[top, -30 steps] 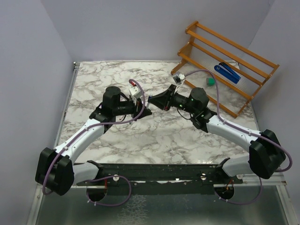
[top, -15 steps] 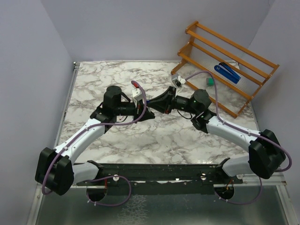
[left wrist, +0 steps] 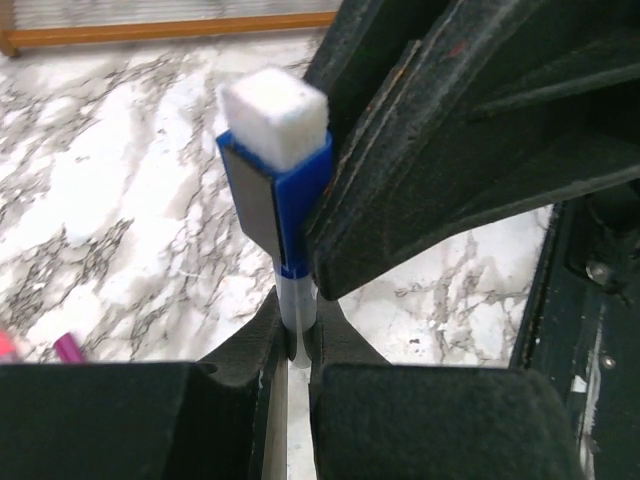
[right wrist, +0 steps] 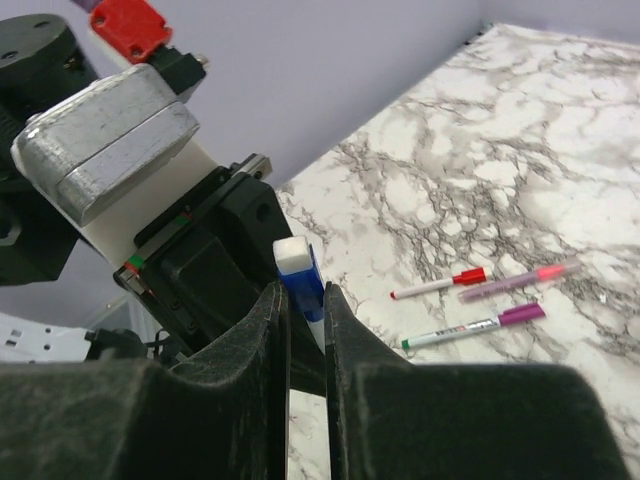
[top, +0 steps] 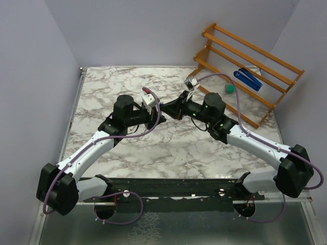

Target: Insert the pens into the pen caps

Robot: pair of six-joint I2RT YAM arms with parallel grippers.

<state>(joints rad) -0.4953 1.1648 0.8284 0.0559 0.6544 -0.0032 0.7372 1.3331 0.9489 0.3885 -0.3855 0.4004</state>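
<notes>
My left gripper [left wrist: 297, 325] is shut on the pale barrel of a pen [left wrist: 297, 300]. A blue pen cap [left wrist: 290, 195] with a white square top sits on that pen's end. My right gripper [right wrist: 305, 295] is shut on this blue cap [right wrist: 305, 275], facing the left gripper. In the top view the two grippers [top: 162, 109] meet tip to tip above the middle of the table. Three other pens lie on the marble: one with a red cap [right wrist: 440, 285], a pink one [right wrist: 520, 280], and one with a purple cap [right wrist: 475, 327].
A wooden rack [top: 245, 61] stands at the back right with a big blue stapler-like object [top: 248, 79] on it and a small green block [top: 229, 88] beside it. A pink end [left wrist: 68, 347] lies on the marble [top: 102, 87] at the lower left of the left wrist view.
The two grippers still meet. The joined pair has shifted slightly toward the back of the table, and the left wrist has turned.
</notes>
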